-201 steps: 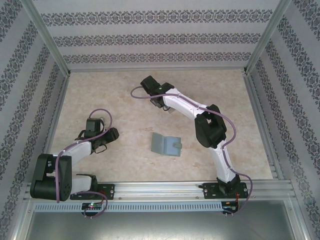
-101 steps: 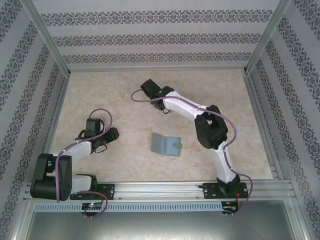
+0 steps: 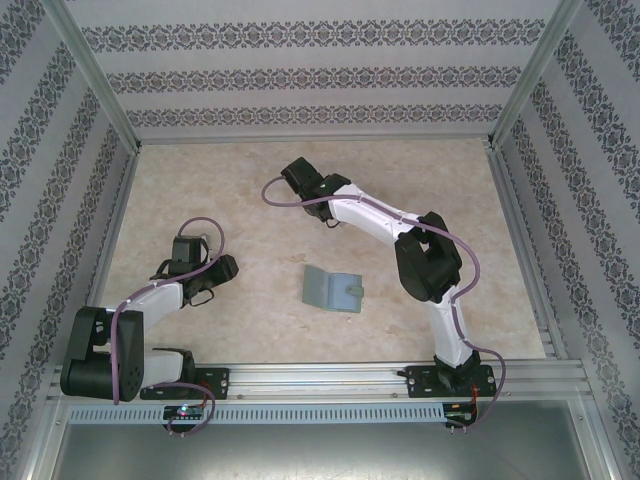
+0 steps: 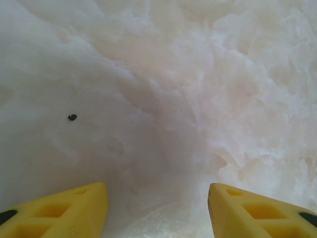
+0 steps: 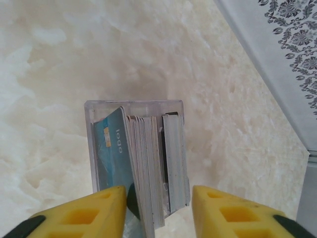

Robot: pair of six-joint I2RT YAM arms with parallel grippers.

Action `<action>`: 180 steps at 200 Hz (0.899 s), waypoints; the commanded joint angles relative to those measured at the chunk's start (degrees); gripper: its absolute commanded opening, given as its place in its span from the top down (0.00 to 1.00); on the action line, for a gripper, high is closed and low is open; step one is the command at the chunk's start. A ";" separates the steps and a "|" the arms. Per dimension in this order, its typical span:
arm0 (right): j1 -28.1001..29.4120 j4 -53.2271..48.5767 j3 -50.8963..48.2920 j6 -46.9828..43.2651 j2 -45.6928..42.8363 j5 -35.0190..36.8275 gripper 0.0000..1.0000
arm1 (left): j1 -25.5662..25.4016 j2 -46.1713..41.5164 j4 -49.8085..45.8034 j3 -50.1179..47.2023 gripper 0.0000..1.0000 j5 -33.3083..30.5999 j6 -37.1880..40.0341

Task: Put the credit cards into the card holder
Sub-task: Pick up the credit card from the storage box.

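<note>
In the right wrist view, several credit cards (image 5: 148, 158) stand on edge in a clear plastic box (image 5: 133, 105), a teal card (image 5: 111, 148) leaning at their left. My right gripper (image 5: 157, 198) straddles the stack, open. Its left finger is close against the teal card, and its right finger stands clear of the stack. Seen from above, the right gripper (image 3: 300, 180) sits at the far middle of the table and covers the cards. The grey-green card holder (image 3: 332, 289) lies flat mid-table. Over bare table on the near left, my left gripper (image 4: 157, 191) hangs open and empty.
Patterned walls and metal frame rails (image 3: 310, 135) close in the marble-look table on three sides. A small dark speck (image 4: 72, 117) lies on the surface under the left gripper (image 3: 207, 288). The wall's base (image 5: 277, 74) runs to the right of the card box.
The right arm's elbow has shifted slightly toward the near right while its gripper stays over the same far-middle spot. The left arm and the card holder have not moved.
</note>
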 commanded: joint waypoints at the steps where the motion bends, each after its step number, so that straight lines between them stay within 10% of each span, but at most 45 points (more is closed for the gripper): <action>1: 0.44 0.59 -1.52 -0.07 -2.51 -0.12 0.63 | -0.57 1.71 0.56 0.44 0.42 -0.37 1.23; 115: 1.00 -1.00 -2.86 1.33 -3.65 -3.05 0.91 | -0.57 1.44 0.63 0.24 0.42 -0.40 1.21; 180: -0.50 -1.63 -4.24 13.41 -9.85 -17.88 1.00 | -0.57 1.58 0.55 0.35 0.42 -0.26 1.23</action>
